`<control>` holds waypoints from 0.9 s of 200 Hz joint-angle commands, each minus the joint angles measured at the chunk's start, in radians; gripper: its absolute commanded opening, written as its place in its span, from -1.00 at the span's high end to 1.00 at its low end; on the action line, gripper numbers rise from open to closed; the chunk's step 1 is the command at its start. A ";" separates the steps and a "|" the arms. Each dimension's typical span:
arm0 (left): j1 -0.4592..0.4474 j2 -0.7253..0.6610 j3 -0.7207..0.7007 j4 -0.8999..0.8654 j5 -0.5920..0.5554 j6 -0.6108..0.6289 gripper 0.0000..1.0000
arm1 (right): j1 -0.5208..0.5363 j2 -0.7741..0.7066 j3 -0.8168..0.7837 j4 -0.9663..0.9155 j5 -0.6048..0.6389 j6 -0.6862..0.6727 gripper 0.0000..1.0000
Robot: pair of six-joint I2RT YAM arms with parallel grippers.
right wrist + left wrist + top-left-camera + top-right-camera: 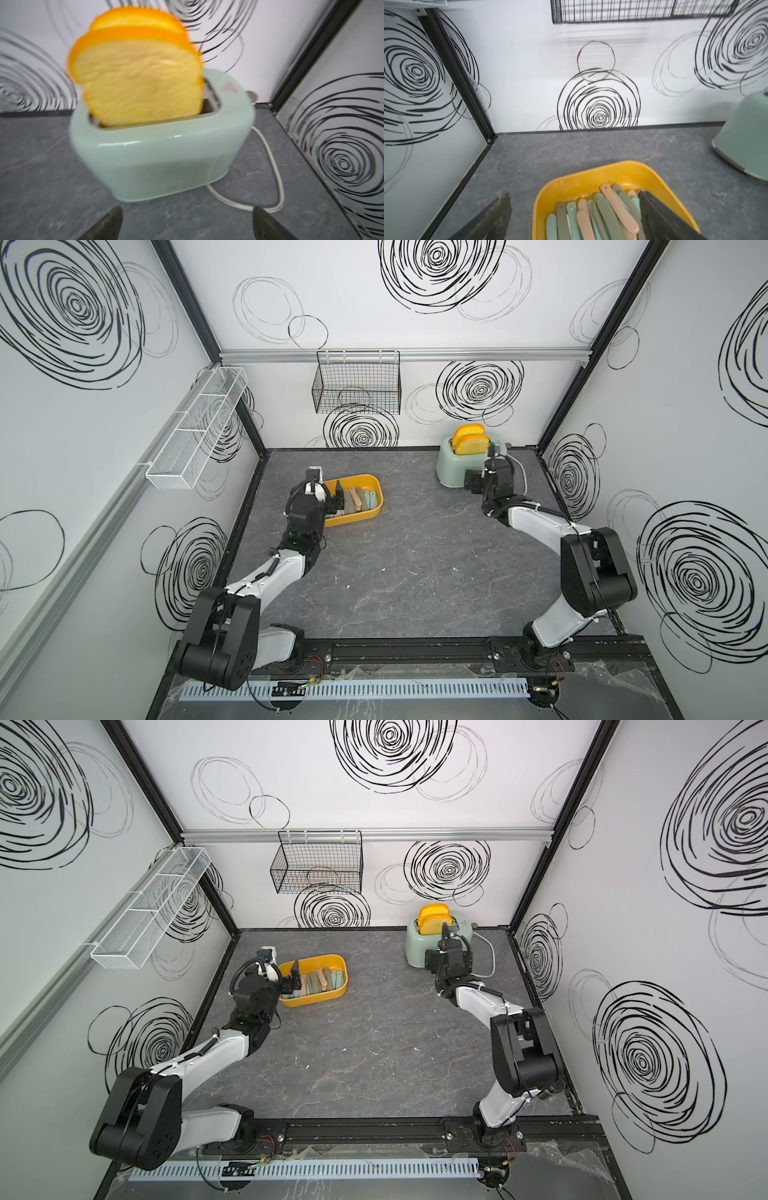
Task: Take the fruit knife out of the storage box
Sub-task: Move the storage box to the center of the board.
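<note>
The left end effector (575, 216) is hovering open over the box's (374, 512) near end, where the knife is lying among crowded utensils (593, 216), so closing could be grabbing a neighbour instead.

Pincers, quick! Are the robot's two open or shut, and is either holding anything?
Left pincer: open, holding nothing, one finger over the storage box.
Right pincer: open, holding nothing, in front of the toaster.
</note>
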 commanded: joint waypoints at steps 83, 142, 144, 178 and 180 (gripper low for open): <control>0.330 0.618 0.753 -1.029 0.392 -0.277 -0.96 | 0.403 0.134 0.397 -0.516 -0.147 0.167 -0.99; 0.323 0.653 0.744 -1.086 0.357 -0.268 -0.41 | 0.454 0.160 0.476 -0.580 -0.220 0.206 -0.99; 0.322 0.653 0.744 -1.087 0.355 -0.267 -0.37 | 0.455 0.161 0.479 -0.583 -0.220 0.206 -0.99; 0.303 0.629 0.715 -1.092 0.356 -0.267 -0.11 | 0.461 0.159 0.527 -0.624 -0.225 0.210 -0.99; 0.301 0.627 0.713 -1.090 0.356 -0.268 -0.08 | 0.461 0.159 0.531 -0.628 -0.224 0.210 -0.99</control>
